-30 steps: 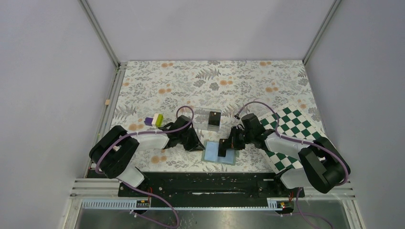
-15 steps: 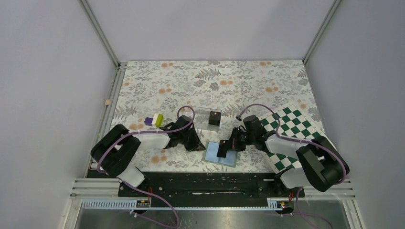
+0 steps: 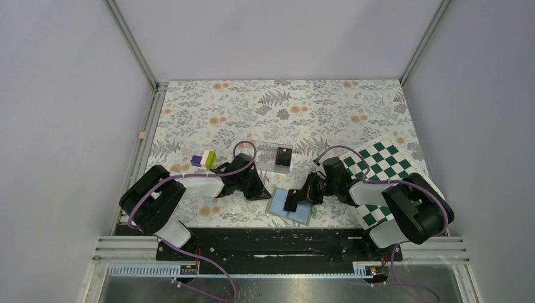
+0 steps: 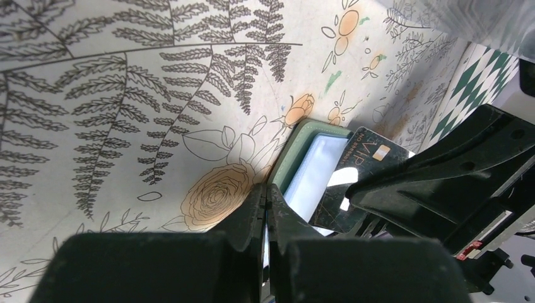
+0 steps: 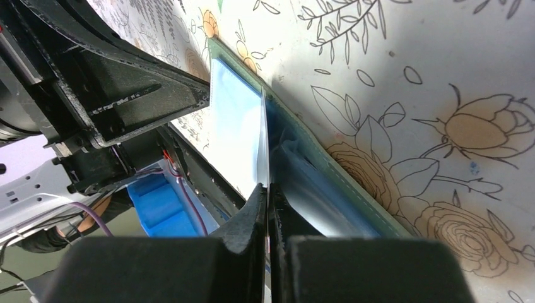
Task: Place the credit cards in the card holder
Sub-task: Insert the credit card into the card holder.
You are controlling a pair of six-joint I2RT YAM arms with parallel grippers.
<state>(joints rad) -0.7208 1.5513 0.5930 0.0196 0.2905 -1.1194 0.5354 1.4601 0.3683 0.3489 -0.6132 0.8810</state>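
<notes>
Lying open on the floral-print table (image 3: 252, 113), the flat sage-green folding card holder (image 3: 277, 205) bares pale blue pockets; at its left edge the left gripper (image 3: 260, 191) has its jaws closed, pinching it. Over the holder, the right gripper (image 3: 293, 201) pinches a thin black credit card (image 4: 353, 170).

- Wallet (image 3: 277, 203): sage-green, lying open and flat just on the near side of the clear box (image 3: 268, 153), pale blue pockets facing up.
- Card (image 4: 356, 173): black (gold chip, "VIP" lettering), held tilted over the wallet, near the box, its lower edge at a pocket.
- Second card (image 3: 284, 158): black, inside the box.
</notes>
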